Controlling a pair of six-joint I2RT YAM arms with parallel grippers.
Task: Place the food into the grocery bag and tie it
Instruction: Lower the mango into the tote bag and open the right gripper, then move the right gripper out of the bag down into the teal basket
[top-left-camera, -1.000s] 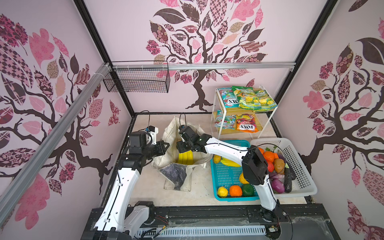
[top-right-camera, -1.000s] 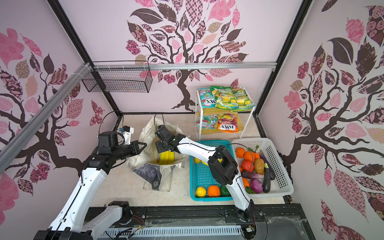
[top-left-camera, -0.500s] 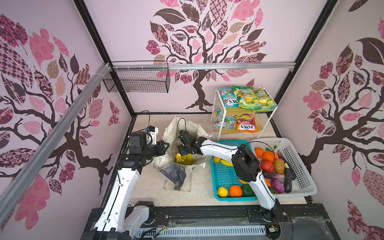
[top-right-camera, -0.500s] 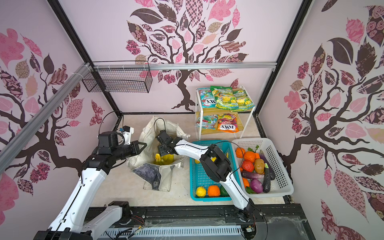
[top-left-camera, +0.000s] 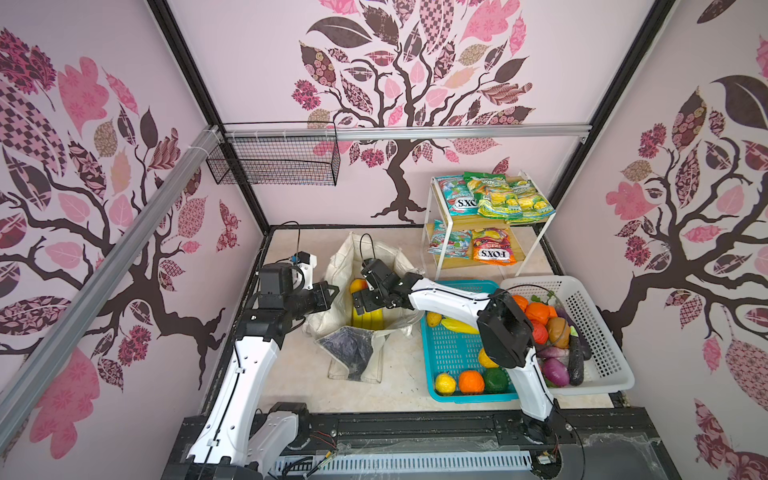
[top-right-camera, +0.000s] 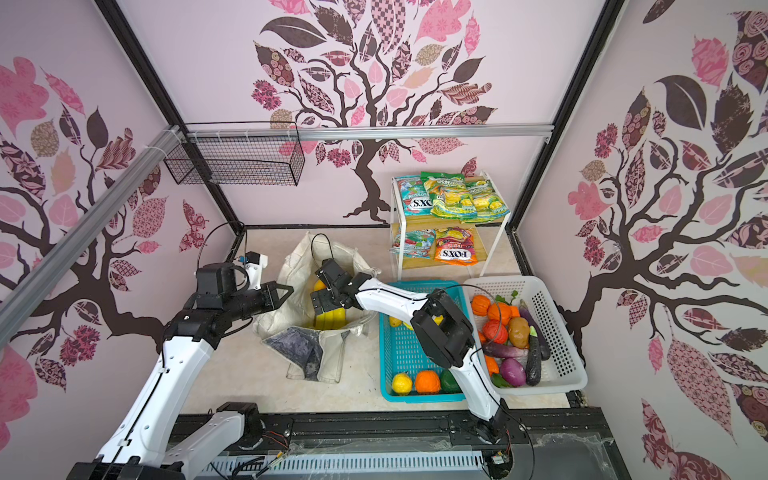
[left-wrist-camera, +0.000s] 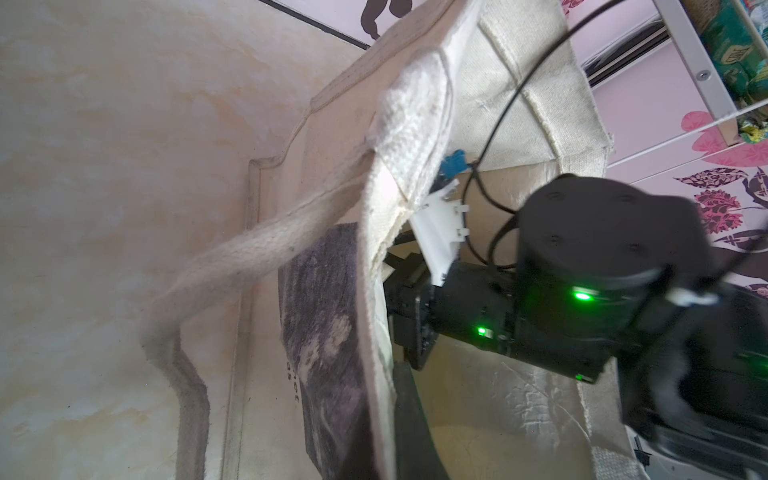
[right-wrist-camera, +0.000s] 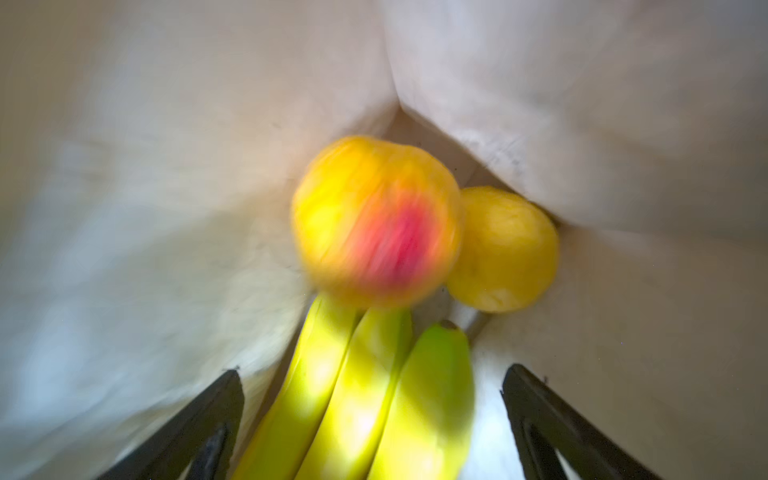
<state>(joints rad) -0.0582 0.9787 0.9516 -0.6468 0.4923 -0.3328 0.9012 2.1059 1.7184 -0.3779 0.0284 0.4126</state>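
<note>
Right gripper down inside bag, jaws wide apart, empty; blurred peach below them, beside lemon. Left gripper pinched shut, on the bag's left rim it seems. Step: loading fruit. Bananas flat on bag floor, long axis front-to-back, tips toward far wall. Next: lift right arm clear of rim, fetch from teal basket
</note>
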